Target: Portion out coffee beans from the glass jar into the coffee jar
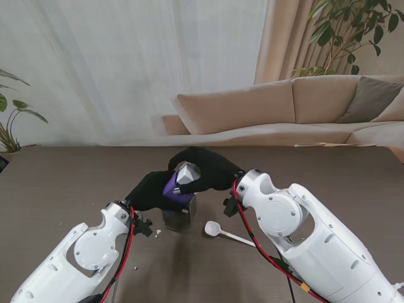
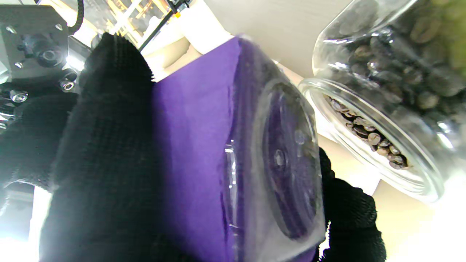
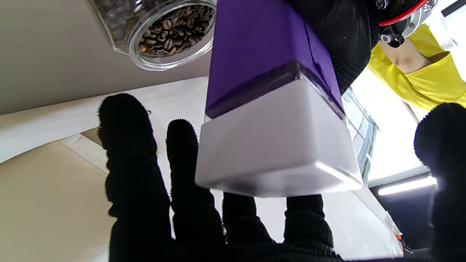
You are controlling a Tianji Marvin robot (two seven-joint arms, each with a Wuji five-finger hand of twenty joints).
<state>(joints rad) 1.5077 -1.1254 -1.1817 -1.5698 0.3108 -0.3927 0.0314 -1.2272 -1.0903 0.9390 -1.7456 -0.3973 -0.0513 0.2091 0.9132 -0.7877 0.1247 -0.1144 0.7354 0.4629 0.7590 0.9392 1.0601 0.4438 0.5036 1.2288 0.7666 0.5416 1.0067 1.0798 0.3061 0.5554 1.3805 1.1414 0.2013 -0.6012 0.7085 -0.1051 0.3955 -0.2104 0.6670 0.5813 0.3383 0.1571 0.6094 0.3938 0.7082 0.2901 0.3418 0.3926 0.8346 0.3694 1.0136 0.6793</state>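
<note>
Two white robot arms reach in from the bottom corners of the stand view and meet at the centre of the frame, above a dark brown surface (image 1: 63, 177). The left robot hand (image 1: 146, 191), in a black glove, is closed around the purple body of the coffee jar (image 1: 172, 187), holding it tilted in the air. The right robot hand (image 1: 208, 167) is cupped over the jar's white lid (image 1: 187, 172). In the right wrist view its fingers (image 3: 127, 153) are spread behind the lid and its thumb (image 3: 440, 145) stands apart from it, so it cannot be told whether this hand grips the lid yet.

The glass jar (image 1: 178, 216) stands on the surface just below centre, directly under the held jar, open and holding coffee beans (image 3: 169, 27). A white spoon (image 1: 218, 230) lies just to its right.

The step in hand looks to be taking the lid off the coffee jar. To do it well, the left robot hand should hold the purple body steady while the right closes evenly on the lid and draws it straight along the jar's axis. The open glass jar sits close underneath, so any jerk downward risks tipping it and spilling beans.
</note>
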